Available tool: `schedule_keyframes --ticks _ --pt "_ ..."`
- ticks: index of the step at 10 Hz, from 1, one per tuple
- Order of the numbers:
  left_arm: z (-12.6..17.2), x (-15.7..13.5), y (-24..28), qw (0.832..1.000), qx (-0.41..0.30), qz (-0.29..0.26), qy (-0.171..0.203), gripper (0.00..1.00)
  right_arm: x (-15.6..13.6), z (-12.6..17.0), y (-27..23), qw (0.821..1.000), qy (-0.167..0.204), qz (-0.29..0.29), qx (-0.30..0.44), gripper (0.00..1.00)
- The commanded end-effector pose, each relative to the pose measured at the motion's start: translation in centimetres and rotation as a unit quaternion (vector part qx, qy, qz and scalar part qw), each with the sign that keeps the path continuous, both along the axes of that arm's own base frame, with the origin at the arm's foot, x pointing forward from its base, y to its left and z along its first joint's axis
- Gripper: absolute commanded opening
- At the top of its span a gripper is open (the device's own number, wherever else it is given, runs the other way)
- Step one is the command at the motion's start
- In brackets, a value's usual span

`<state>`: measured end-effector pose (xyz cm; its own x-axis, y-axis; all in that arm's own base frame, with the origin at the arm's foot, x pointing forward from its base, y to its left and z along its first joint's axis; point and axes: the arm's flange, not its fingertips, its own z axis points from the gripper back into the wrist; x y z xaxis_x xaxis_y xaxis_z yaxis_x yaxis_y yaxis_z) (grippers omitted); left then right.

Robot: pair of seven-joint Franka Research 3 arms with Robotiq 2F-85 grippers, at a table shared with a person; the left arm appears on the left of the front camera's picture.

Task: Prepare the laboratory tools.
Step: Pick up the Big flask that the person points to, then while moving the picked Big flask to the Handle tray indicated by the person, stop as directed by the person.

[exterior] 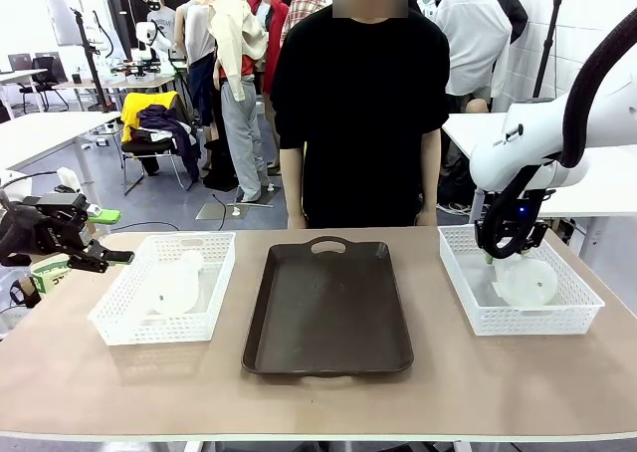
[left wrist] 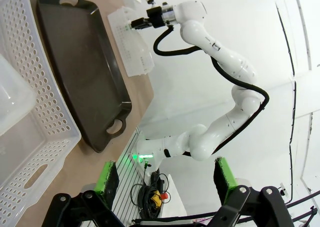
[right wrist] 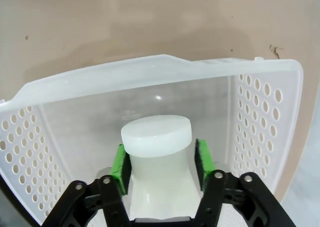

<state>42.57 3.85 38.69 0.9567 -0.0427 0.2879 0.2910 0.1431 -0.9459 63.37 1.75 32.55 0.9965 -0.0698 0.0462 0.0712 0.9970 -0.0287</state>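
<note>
Right gripper [right wrist: 161,162] pinches flask [right wrist: 156,133] neck, basket [right wrist: 150,69] at right edge of table [exterior: 498,372]; lift vertically, clear rim. Left gripper [left wrist: 166,179] spread.

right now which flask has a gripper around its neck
The flask in the right basket: the right gripper's green pads clamp its neck. The other flask sits untouched in the left basket.

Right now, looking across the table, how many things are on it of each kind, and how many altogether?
Frosted flasks: 2, left flask and right flask
White mesh baskets: 2, left basket and right basket
Dark brown tray: 1
Total: 5
</note>
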Motion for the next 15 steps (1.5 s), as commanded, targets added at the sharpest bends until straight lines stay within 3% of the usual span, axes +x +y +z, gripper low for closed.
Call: schedule_keyframes --ticks 1,2,6,7,15 --pt "0.1 -0.1 0.1 1.000 0.006 -0.001 -0.001 1.00 0.4 0.0 0.7 0.999 0.008 -0.014 -0.028 0.11" --pt "0.1 -0.1 0.1 1.000 0.006 -0.001 -0.001 1.00 0.3 0.1 0.7 0.999 0.008 -0.017 -0.030 0.00" --pt "0.1 -0.1 0.1 1.000 0.006 -0.001 -0.001 1.00 -0.6 0.9 0.5 0.998 0.011 -0.040 -0.040 0.00" --pt "0.1 -0.1 0.1 1.000 0.006 -0.001 -0.001 1.00 -0.1 0.1 0.4 1.000 0.002 -0.015 -0.011 0.00" --pt "0.1 -0.1 0.1 1.000 0.006 -0.001 -0.001 1.00 -0.1 0.1 0.4 1.000 0.002 -0.015 -0.011 0.00"
